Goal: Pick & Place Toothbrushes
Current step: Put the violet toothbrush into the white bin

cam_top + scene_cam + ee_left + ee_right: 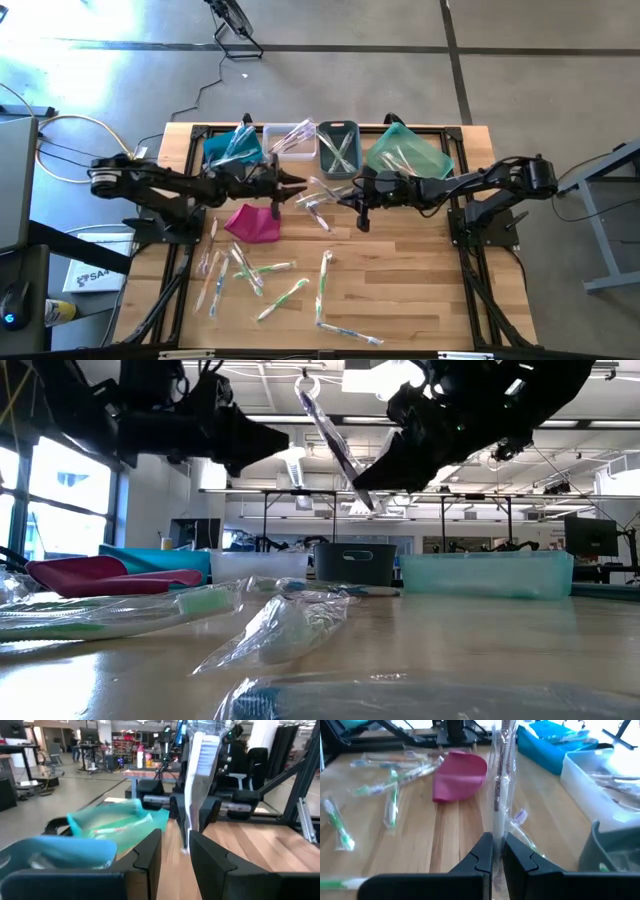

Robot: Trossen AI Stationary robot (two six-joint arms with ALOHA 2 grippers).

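right gripper [494,851] clamped on wrapped toothbrush [501,780]

The table [400,290] is seen to be made of pale wooden planks with a smooth, faintly shiny finish. The toothbrushes [283,297] are wrapped in clear, crinkled, glossy plastic film. The bins [338,148] are formed of smooth plastic, some translucent. The magenta pouch [252,222] is shown matt. The right gripper [493,851] fingers are finished in matt black.

Four bins [310,140] are lined along the table's [400,290] far edge; toothbrushes [250,272] are scattered near the front edge.
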